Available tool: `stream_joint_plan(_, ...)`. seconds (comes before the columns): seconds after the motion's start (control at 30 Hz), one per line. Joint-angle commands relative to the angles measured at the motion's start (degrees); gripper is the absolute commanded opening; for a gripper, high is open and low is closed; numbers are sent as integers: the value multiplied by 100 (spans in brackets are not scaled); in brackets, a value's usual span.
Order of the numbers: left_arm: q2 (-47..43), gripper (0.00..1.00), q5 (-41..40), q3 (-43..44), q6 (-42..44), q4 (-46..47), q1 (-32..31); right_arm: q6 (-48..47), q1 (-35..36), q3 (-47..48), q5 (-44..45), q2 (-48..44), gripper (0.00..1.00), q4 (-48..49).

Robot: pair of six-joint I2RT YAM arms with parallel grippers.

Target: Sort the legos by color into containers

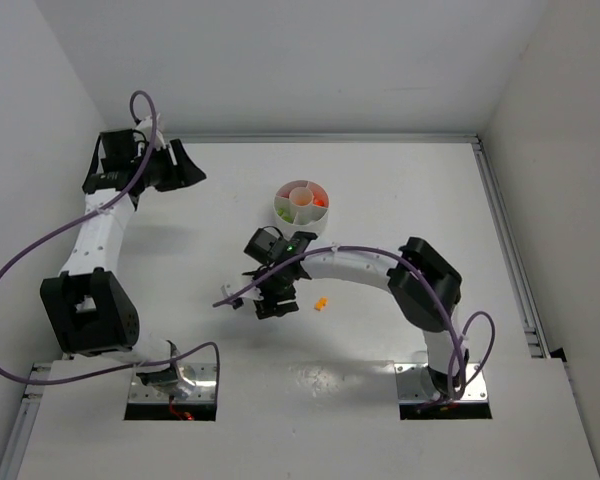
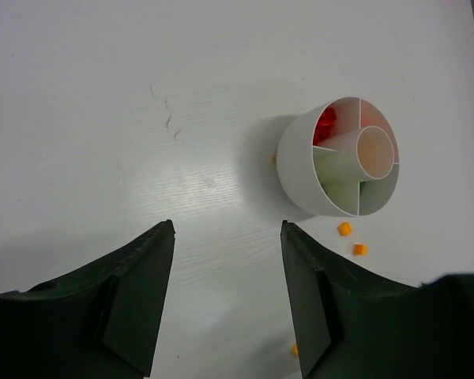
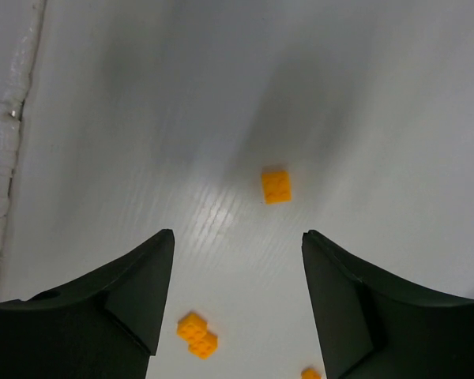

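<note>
The round white dish point(image 1: 302, 203) stands at the table's middle back, with red, orange and green legos in its wedge sections. In the left wrist view the dish point(image 2: 296, 170) shows red bricks point(image 2: 325, 126) and a bit of green point(image 2: 363, 188). Two orange bricks point(image 2: 344, 229) lie just beside it. My left gripper point(image 1: 183, 166) is open and empty, well to the left of the dish point(image 2: 227, 225). My right gripper point(image 1: 277, 298) is open and empty, low over the table point(image 3: 237, 237). An orange brick point(image 3: 276, 186) lies ahead of its fingers and joined orange bricks point(image 3: 197, 334) lie between them.
Two joined orange bricks lie on the table right of my right gripper. Another small orange brick point(image 3: 310, 373) lies by the right finger. White walls close in the table on the left, back and right. A metal rail point(image 1: 510, 250) runs along the right edge.
</note>
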Motion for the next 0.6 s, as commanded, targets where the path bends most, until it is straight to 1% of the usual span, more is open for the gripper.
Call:
stream_joint_plan(0.0, -266, 62, 264, 6, 50, 111, 183, -646, 41, 249, -85, 380, 65, 34)
stream_joint_plan(0.13, -266, 62, 316, 6, 103, 111, 246, -709, 41, 444, -138, 679, 59, -81)
stream_joint_plan(0.3, -266, 62, 369, -47, 156, 111, 369, -709, -11, 786, -252, 961, 58, -142)
stream_joint_plan(0.57, -99, 62, 422, -100, 156, 111, 430, -709, -64, 840, -252, 1164, 57, -194)
